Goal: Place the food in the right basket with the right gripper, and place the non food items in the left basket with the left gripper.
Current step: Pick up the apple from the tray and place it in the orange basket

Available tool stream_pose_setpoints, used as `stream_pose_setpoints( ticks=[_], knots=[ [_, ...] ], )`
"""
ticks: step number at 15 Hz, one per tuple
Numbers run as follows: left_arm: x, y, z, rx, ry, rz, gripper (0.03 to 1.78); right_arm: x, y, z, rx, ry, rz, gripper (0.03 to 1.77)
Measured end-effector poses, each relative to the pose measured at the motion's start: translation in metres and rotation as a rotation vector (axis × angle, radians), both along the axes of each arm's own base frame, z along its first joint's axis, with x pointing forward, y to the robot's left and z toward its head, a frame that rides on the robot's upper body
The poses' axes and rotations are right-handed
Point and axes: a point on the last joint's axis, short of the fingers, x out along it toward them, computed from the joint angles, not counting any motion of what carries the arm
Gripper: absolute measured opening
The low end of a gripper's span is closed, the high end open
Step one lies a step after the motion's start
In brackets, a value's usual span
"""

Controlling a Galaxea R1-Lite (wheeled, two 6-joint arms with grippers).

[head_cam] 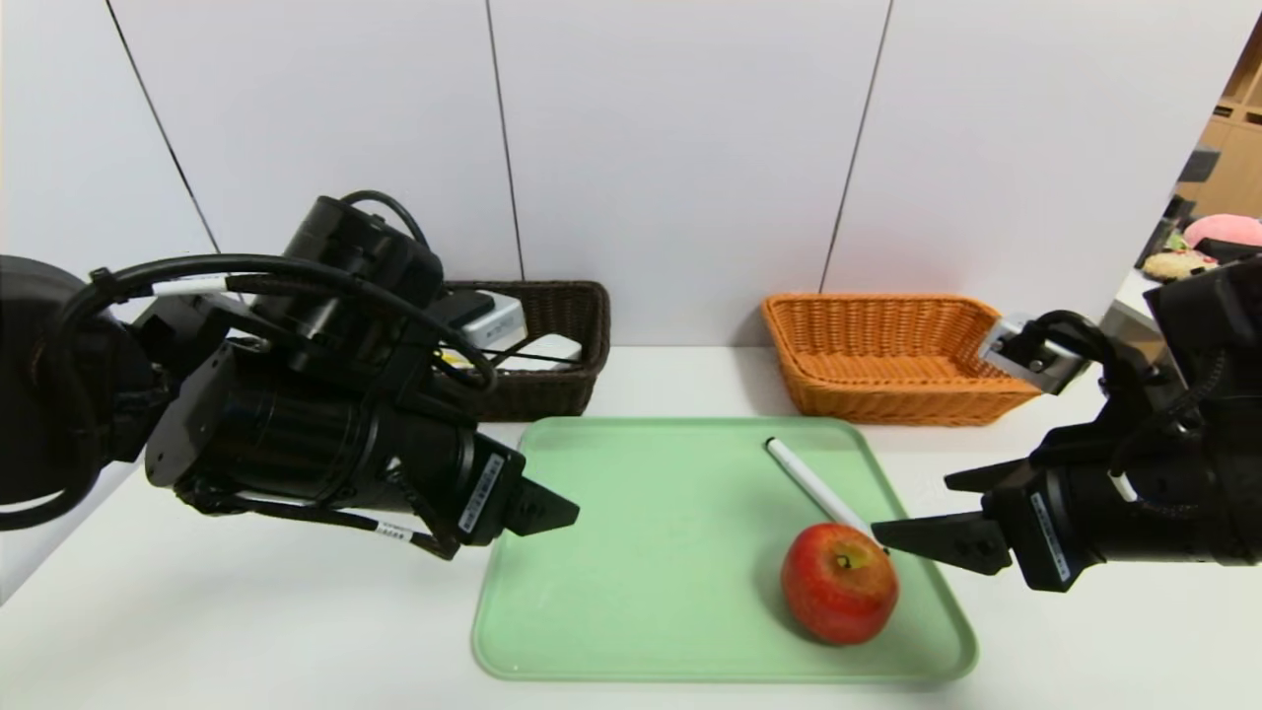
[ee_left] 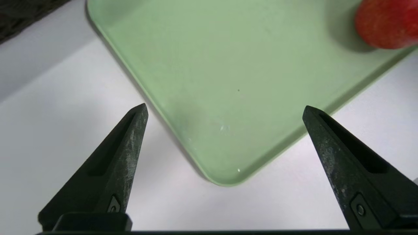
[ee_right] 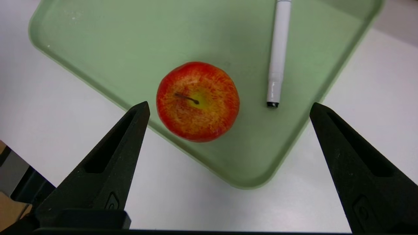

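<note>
A red apple (head_cam: 839,584) (ee_right: 198,101) sits at the front right of the green tray (head_cam: 641,552) (ee_right: 114,39). A white marker pen (head_cam: 816,485) (ee_right: 278,55) lies on the tray just behind the apple. My right gripper (head_cam: 909,507) (ee_right: 229,105) hovers open over the tray's front right corner, close beside the apple and holding nothing. Over the tray's front left corner (ee_left: 228,156) my left gripper (head_cam: 552,513) (ee_left: 225,109) hangs open and empty. The apple's edge (ee_left: 387,23) shows in the left wrist view.
A dark brown wicker basket (head_cam: 582,335) stands at the back left with white boxes (head_cam: 488,320) inside. An orange wicker basket (head_cam: 887,365) at the back right has nothing in it. A white wall rises behind both.
</note>
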Motion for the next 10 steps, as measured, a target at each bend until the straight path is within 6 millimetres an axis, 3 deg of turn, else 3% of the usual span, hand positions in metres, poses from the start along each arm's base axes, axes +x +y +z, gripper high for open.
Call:
stream_pose_setpoints(
  ticks=[5,10],
  knots=[
    [-0.01,-0.009,-0.007,0.021,0.021,-0.009,1.69,0.017,0.012,-0.014,-0.032,0.064,0.023,1.7],
    [-0.001,-0.022,-0.02,0.074,0.026,0.049,1.69,0.025,0.031,-0.024,-0.054,0.106,0.079,1.7]
  ],
)
